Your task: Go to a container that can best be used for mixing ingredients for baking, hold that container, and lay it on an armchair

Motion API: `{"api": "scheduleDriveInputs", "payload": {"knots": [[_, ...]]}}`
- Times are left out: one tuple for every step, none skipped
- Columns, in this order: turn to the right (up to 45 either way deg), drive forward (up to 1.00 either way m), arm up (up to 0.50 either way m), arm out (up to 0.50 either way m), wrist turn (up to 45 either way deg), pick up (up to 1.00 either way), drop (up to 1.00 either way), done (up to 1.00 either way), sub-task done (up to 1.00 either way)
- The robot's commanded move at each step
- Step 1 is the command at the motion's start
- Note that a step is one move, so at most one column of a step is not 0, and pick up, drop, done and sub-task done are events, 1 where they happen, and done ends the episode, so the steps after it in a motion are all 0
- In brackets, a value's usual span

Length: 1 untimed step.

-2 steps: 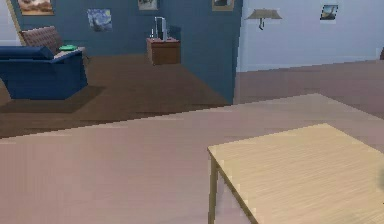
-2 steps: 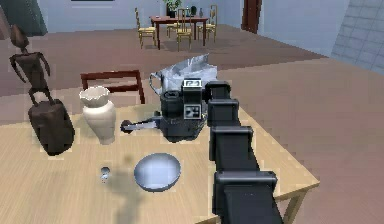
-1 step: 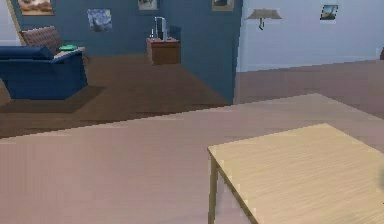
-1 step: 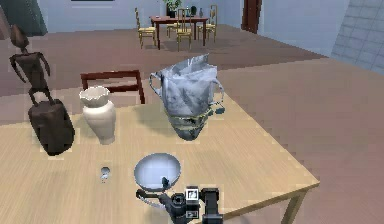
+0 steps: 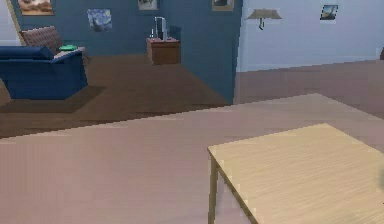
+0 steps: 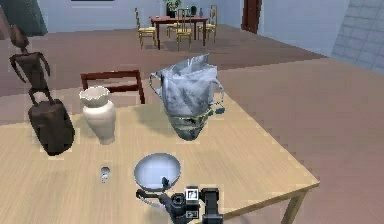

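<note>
Arm side view: a light wooden table (image 6: 255, 165) spans the frame. The bowl (image 6: 160, 170) is grey-silver and round. It sits upright on the tabletop close to the near edge, right at the arm's end. The gripper (image 6: 163, 199) shows just below the bowl in the picture, its dark body next to the white marker squares (image 6: 190, 196). Jaws: can't tell how they stand. I can't tell whether it holds anything either, since the bowl rests on the table right at the fingers and contact is unclear.

Also on that table:
- cream vase (image 6: 98, 115), upright, left of the bowl and farther out
- dark wooden statue (image 6: 40, 100), a thin figure on a bulky base, just beside the vase on its left
- crumpled grey bundle (image 6: 190, 95) right of the vase, possibly a wrapped potted plant, hard to make out
- small grey blob (image 6: 104, 173) left of the bowl, apart from it

A dark red chair (image 6: 112, 80) stands at the table's far side. Farther back is a dining table (image 6: 180, 20) with yellow chairs (image 6: 147, 30) around it, and a dark door (image 6: 251, 12).

Forward view: a table corner (image 5: 300, 170) in light wood sits lower right. The blue armchair (image 5: 40, 72) is upper left near the blue wall (image 5: 190, 40), well apart from the table corner, with a green thing (image 5: 67, 47) at its top edge. A side table (image 5: 163, 50) stands against the blue wall. A framed picture (image 5: 99, 17) hangs above, and a wall lamp (image 5: 263, 15) is on the pale wall to the right.
</note>
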Motion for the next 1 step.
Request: {"api": "scheduleDriveInputs", "payload": {"knots": [[0.0, 0.0, 0.1, 0.0, 0.0, 0.0, 0.0, 0.0, 0.0]]}}
